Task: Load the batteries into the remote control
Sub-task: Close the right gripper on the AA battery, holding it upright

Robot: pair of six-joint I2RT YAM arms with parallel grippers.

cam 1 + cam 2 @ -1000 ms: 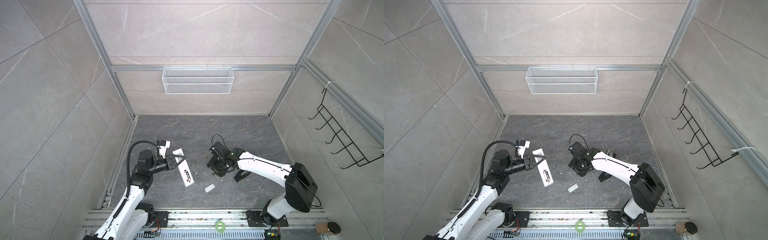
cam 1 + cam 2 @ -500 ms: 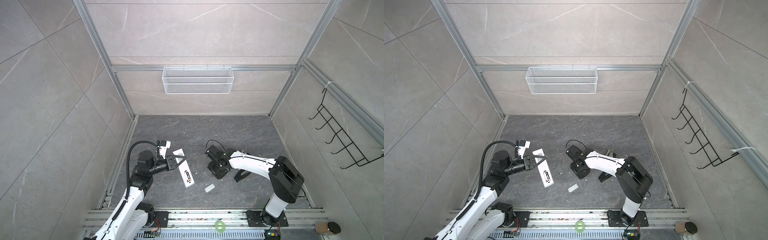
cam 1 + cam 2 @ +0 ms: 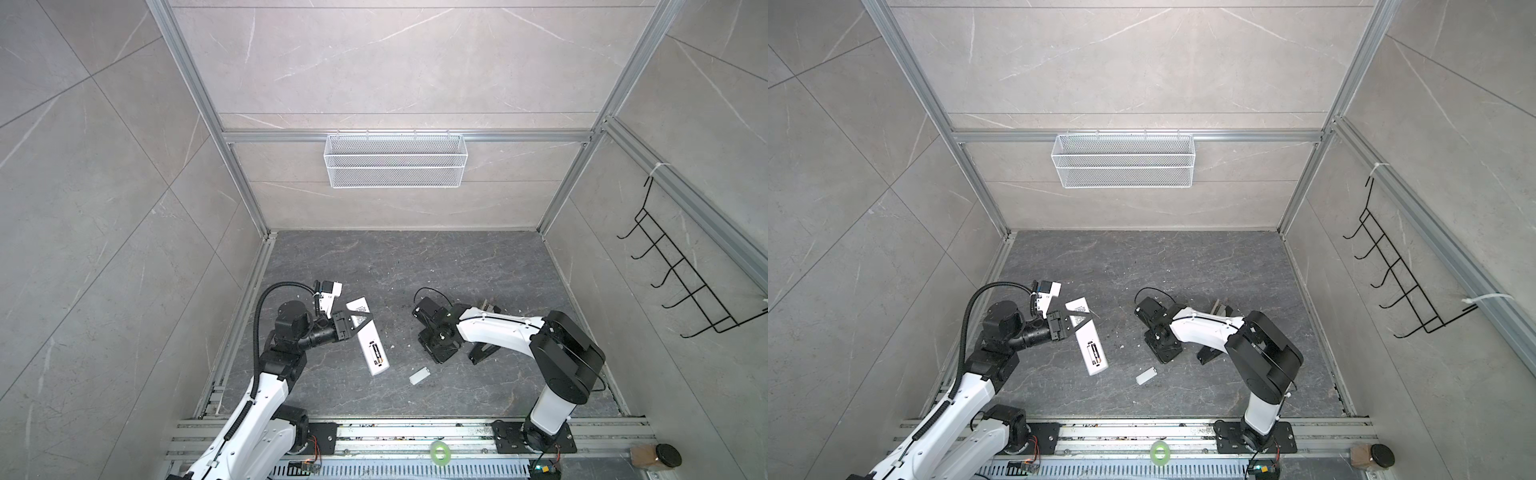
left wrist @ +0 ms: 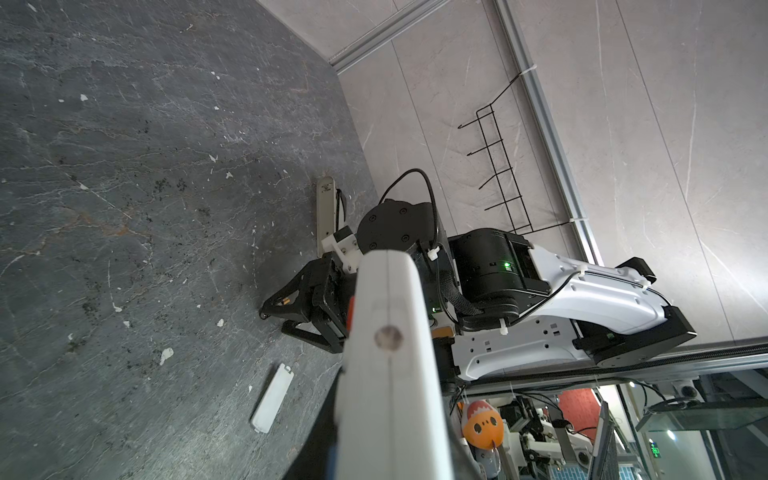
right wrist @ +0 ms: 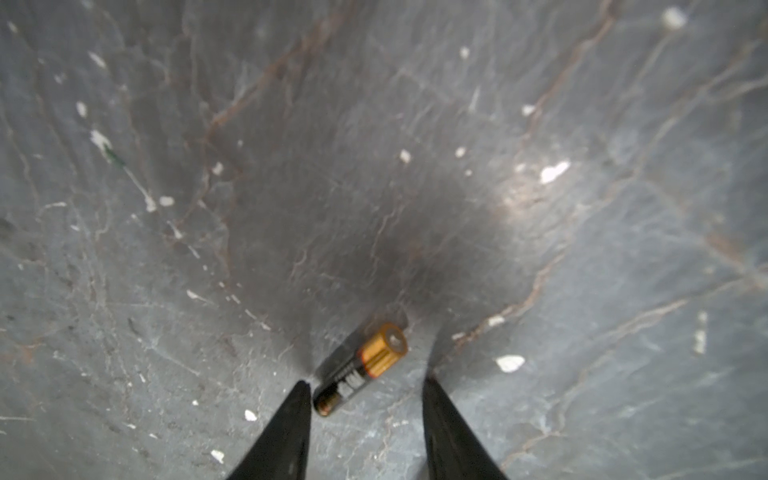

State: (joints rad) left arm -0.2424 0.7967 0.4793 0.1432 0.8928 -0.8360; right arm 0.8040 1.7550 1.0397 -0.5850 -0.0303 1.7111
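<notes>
The left end effector (image 3: 363,326) clamps the slim white plastic remote control (image 3: 376,353); the right end effector (image 5: 366,381) straddles, parted, a black-and-gold cylindrical battery (image 5: 360,366) (on veined grey counter (image 5: 291,166)).

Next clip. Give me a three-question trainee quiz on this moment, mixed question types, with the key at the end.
1. True or false: the right pincer is clamped shut on the battery.
2. Which holds the remote control? A. left pincer B. right pincer C. neither
3. Fill in: the loose white cover lies on the ____.
Key: 1 false, its jaws stand apart around it; 2 A; 3 table.
</notes>
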